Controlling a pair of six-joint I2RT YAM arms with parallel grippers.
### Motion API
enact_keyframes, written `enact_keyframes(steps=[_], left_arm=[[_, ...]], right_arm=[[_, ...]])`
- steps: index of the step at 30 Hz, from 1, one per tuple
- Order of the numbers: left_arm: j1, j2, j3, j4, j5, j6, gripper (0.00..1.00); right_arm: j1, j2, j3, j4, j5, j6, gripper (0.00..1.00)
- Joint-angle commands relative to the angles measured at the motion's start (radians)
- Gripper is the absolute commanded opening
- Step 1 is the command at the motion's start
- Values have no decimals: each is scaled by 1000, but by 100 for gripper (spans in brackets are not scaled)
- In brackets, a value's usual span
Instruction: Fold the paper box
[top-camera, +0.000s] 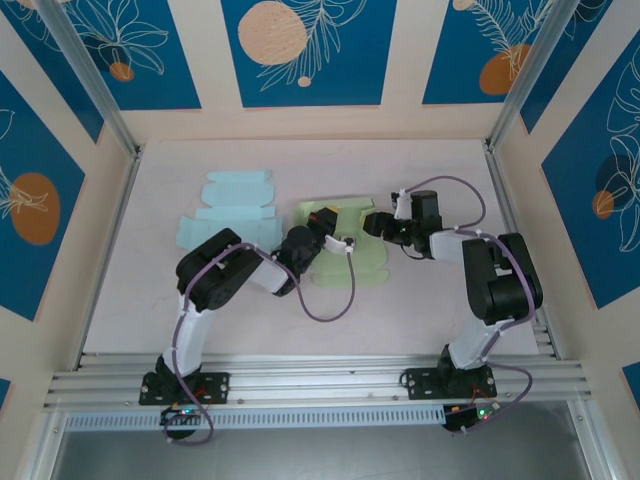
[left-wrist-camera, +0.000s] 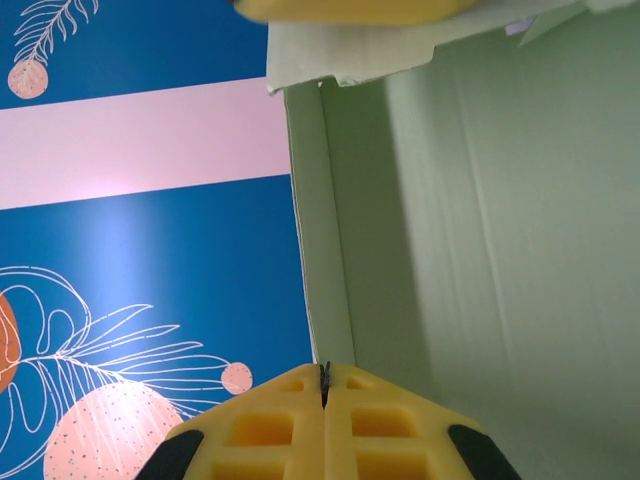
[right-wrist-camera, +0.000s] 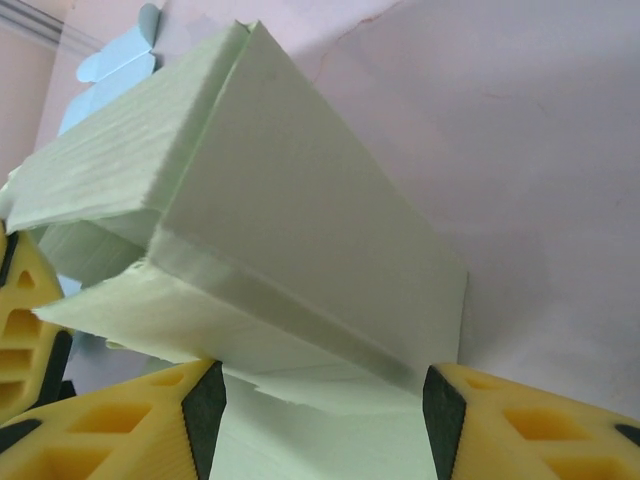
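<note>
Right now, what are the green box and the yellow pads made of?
Green box: looks like thin card, matte; fine ribbed lines, sharp creases, slightly fuzzy cut edges. Yellow pads: probably soft foam or rubbery plastic, matte; moulded square pockets, black end faces. Can't tell which from looks alone.

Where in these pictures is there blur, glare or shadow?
Left wrist view: the yellow shape at the top is out of focus, and a glare lies on the blue wall. Right wrist view: the green box is sharp and throws a soft shadow on the table. Top view: even light, no blur.
</note>
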Motion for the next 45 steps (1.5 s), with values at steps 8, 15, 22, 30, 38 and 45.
enact_keyframes(steps=[8, 15, 22, 30, 38, 45], left_arm=[[-20, -20, 0, -21, 30, -36, 0], [-18, -23, 7, -59, 46, -71, 0], [-14, -34, 11, -86, 65, -100, 0], [-9, -50, 30, -160, 89, -145, 0], [-4, -135, 111, -292, 19, -385, 0], [114, -284, 495, -1101, 146, -957, 18]], right_arm=[[70, 62, 93, -41, 231, -38, 57], [61, 96, 125, -25, 245, -46, 57], [41, 112, 171, -52, 231, -79, 58], [31, 169, 295, -135, 231, -148, 64], [36, 75, 231, -131, 202, -119, 64], [25, -55, 195, -205, 199, -108, 66]])
